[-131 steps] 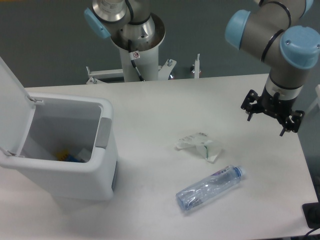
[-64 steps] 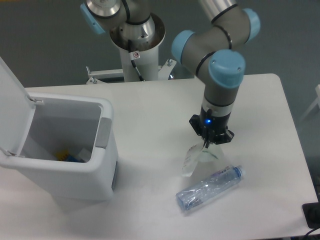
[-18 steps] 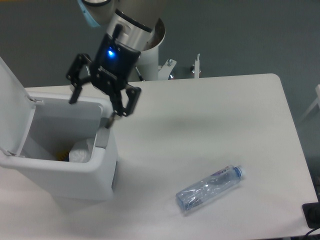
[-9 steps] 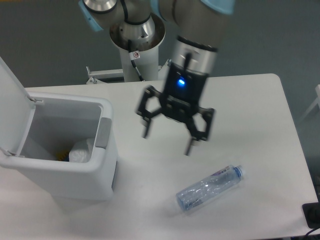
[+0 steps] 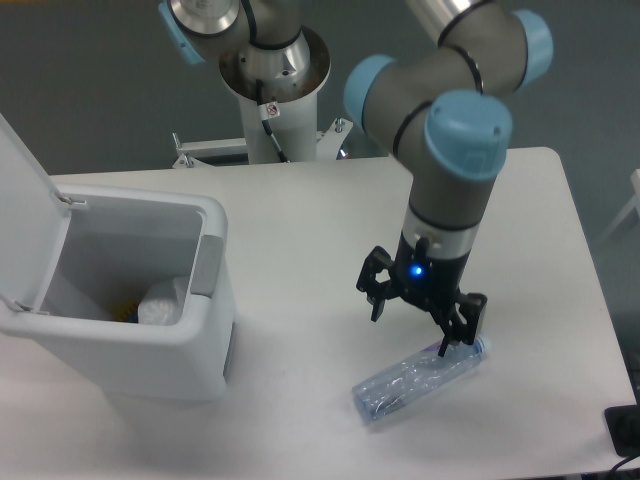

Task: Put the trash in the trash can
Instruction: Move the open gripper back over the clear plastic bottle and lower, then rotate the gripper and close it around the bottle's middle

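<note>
Camera view: fingers [image 5: 378, 293] spread wide, empty, high above the crushed bottle [image 5: 418, 374].

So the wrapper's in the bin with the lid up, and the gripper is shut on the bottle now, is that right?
Not quite. The camera view shows the gripper open above the bottle, which lies on the table. The rest holds: the wrapper is in the bin, lid up.
</note>
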Motion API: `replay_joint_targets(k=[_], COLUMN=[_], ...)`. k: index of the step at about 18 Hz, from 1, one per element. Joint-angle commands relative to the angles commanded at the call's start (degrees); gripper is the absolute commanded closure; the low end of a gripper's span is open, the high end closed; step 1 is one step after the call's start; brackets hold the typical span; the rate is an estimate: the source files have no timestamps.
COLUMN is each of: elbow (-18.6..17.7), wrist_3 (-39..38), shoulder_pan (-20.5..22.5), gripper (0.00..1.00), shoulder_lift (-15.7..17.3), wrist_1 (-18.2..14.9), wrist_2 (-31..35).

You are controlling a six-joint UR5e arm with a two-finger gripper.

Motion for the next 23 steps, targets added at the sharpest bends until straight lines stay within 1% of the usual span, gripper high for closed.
replay_joint_targets(k=[2,4,7,10,13,16,18,20,23], elbow=[1.6,1.6,1.7,1.9,1.9,2.0,3.1,4.7,4.8], wrist_3=[-0.1,-0.2,-0.3,-0.4,-0.5,-0.8,-0.3,-0.3,-0.3], shoulder_pan=[-0.6,-1.2,-1.3,-1.4,-2.7,-3.7,-3.9,-4.4,-6.0], gripper=[0.0,0.0,0.0,0.0,0.0,0.0,0.0,0.0,0.0], shoulder_lift=[-2.9,-3.6,-4.4,-6.0,-7.5,-8.7,-9.9,-11.1,-12.7], wrist_1=[-0.3,-0.3,-0.2,0.0,0.0,0.2,0.9,0.8,0.9], wrist_2=[1.4,3.3,3.8,4.8,8.0,8.3,8.4,8.9,11.7])
